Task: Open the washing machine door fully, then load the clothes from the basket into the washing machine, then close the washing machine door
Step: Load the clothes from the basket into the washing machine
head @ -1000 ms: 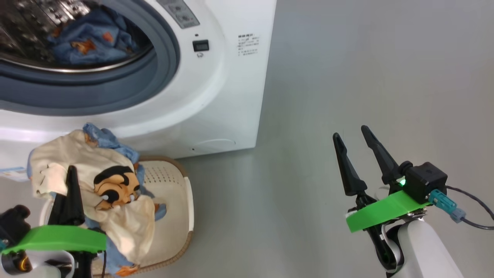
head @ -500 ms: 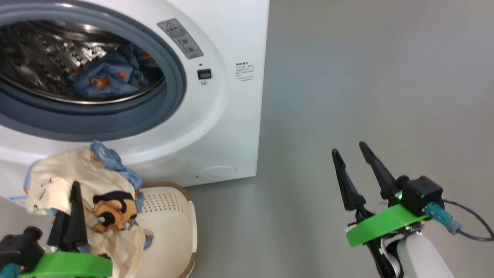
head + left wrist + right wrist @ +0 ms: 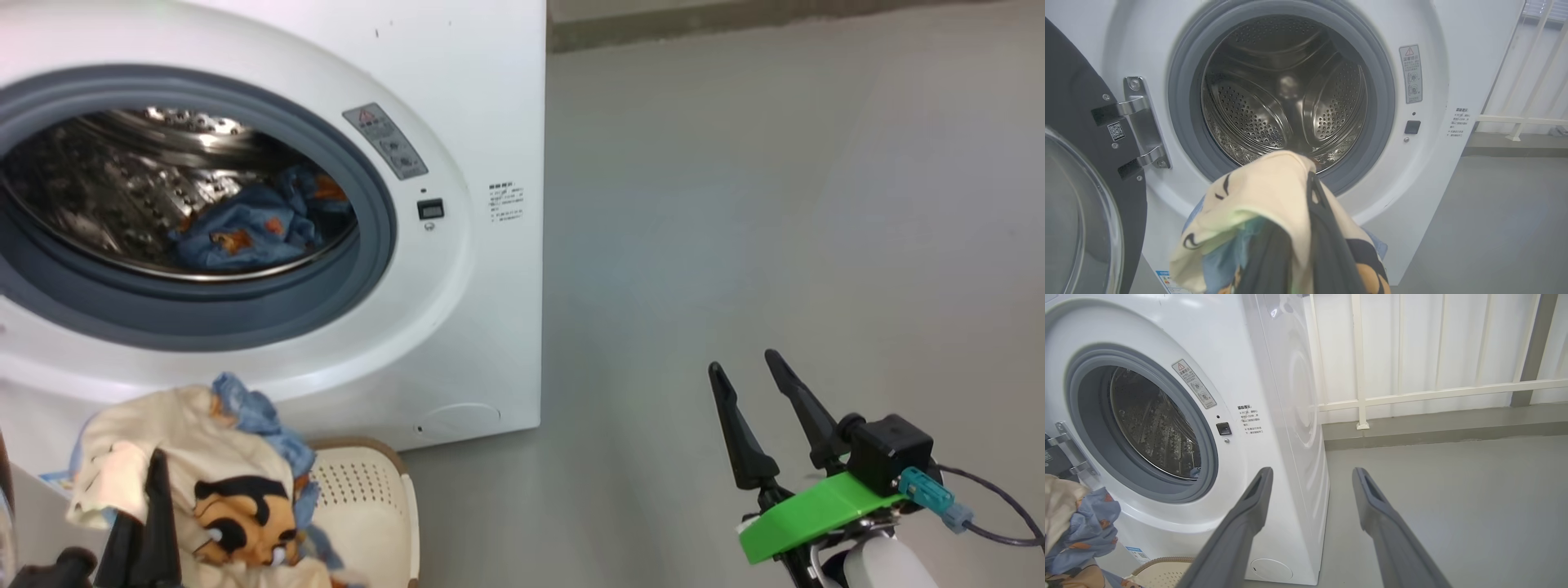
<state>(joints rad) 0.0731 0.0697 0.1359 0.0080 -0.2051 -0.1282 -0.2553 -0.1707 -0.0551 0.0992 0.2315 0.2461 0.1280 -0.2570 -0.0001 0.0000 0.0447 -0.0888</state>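
Cream clothes [image 3: 1257,192] in left fingers [image 3: 1327,241]; head view: blue garment [image 3: 245,233] in drum [image 3: 106,188].

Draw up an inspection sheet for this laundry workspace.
Surface: grey floor, smooth.
Job's things: washing machine door swung open; blue garment in the drum of the washing machine; cream-and-blue bundle held above the basket.
Clutter: nothing seen.
Grippers: left gripper shut on the bundle; right gripper open, holding nothing, over the floor.
Cables: grey cable runs from a teal plug at the right wrist.
Surroundings: white railing beside the machine.
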